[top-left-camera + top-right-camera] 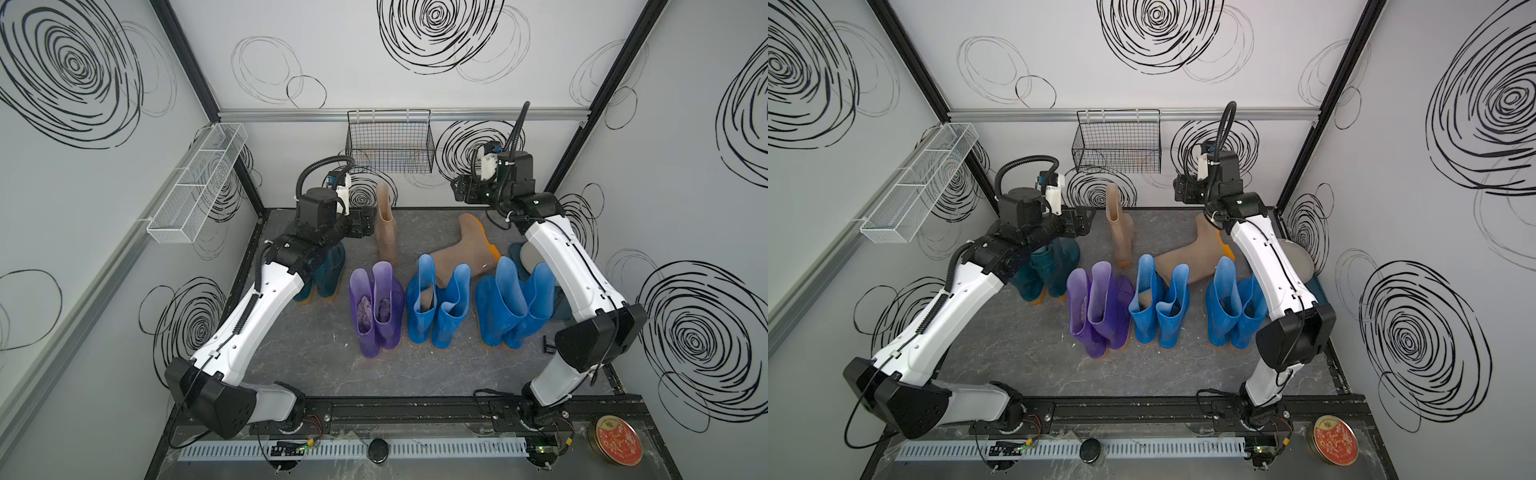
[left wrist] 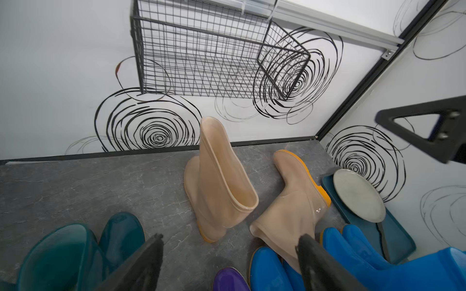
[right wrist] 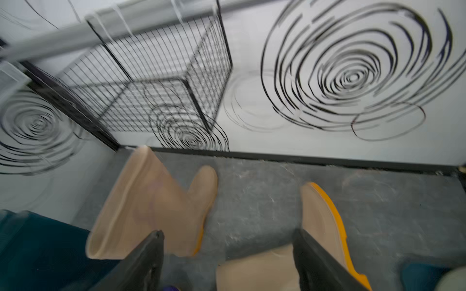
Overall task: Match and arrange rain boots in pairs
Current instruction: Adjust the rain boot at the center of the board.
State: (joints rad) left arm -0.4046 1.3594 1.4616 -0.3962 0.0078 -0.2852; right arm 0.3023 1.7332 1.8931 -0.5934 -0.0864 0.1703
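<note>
One tan rain boot [image 1: 386, 226] stands upright at the back, and its mate [image 1: 463, 253] lies on its side to the right, resting against a blue pair [image 1: 436, 309]. A second blue pair [image 1: 515, 305] and a purple pair [image 1: 376, 309] stand in the same front row. The teal pair [image 1: 328, 276] stands partly hidden under my left arm. My left gripper [image 1: 371, 222] is open and empty just left of the upright tan boot [image 2: 219, 181]. My right gripper [image 1: 457, 191] is open and hangs above the lying tan boot [image 3: 254, 272], holding nothing.
A black wire basket [image 1: 390, 143] hangs on the back wall and a white mesh shelf [image 1: 199, 183] on the left wall. A teal tray [image 2: 396, 234] with a grey plate [image 2: 358, 194] lies at the back right. A round tin [image 1: 615, 440] sits at the front right.
</note>
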